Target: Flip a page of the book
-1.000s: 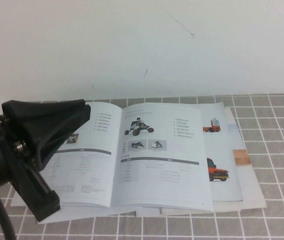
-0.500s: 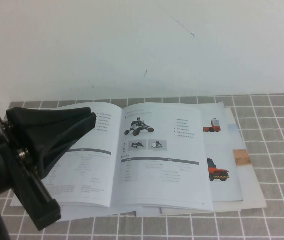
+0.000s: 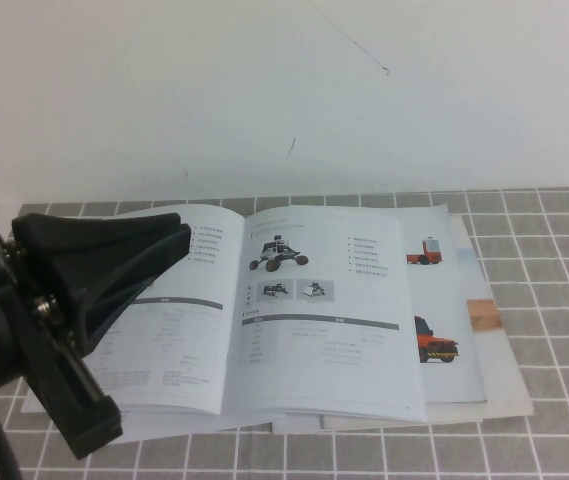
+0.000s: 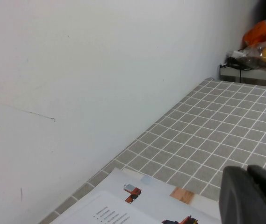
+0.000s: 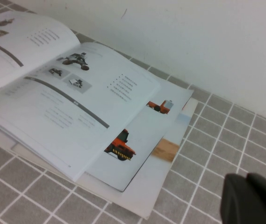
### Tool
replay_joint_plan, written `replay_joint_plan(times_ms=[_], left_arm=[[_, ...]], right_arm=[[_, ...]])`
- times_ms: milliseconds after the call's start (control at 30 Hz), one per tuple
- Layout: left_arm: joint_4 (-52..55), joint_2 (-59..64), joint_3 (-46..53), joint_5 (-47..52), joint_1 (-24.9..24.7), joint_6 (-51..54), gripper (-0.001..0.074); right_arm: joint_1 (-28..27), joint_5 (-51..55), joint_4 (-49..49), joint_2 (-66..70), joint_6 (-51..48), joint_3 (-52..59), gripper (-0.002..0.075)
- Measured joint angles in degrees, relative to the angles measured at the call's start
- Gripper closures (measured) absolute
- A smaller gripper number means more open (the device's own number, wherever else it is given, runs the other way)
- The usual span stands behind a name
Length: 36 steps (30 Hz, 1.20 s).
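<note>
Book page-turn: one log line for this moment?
book: open flat, on loose sheets | left pincer: shut, raised over left page | right pincer: shut, off book's right

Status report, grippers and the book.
Left gripper shut, raised above book's left page. Right gripper shut, off to the right. Book open flat on loose sheets. Nothing blocking.

The book [image 3: 294, 310] has white shiny pages with grey bars, grey writing and little pictures of grey cars. The sheets [image 3: 454, 300] under it are white with red trucks and one small brown patch. The table [image 3: 554, 260] is grey squares with white lines between them. The wall [image 3: 284, 90] is white. The left gripper [image 3: 114, 270] is black.
</note>
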Motion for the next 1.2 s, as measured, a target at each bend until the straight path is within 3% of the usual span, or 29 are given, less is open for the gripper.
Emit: replay_joint_plan(times_ms=[533, 700, 833, 967, 1100, 1200], left_arm=[[-0.3, 0.0, 0.0, -0.4, 0.0, 0.0, 0.0737], [-5.7, 0.0, 0.0, 0.0, 0.0, 0.0, 0.0737], [-19.4, 0.0, 0.0, 3.2, 0.0, 0.0, 0.0737], [-40.9, 0.4, 0.0, 12.4, 0.0, 5.6, 0.0737], [-62.3, -1.8, 0.0, 30.4, 0.0, 23.4, 0.0737], [-78.0, -5.7, 0.0, 48.2, 1.8, 42.5, 0.0737]], right_arm=[[0.0, -0.3, 0.0, 0.0, -0.1, 0.0, 0.0715], [0.0, -0.3, 0.0, 0.0, -0.1, 0.0, 0.0715], [0.0, -0.3, 0.0, 0.0, -0.1, 0.0, 0.0715], [0.0, -0.3, 0.0, 0.0, -0.2, 0.0, 0.0715], [0.0, -0.3, 0.1, 0.0, -0.2, 0.0, 0.0716], [0.0, -0.3, 0.1, 0.0, -0.2, 0.0, 0.0716]])
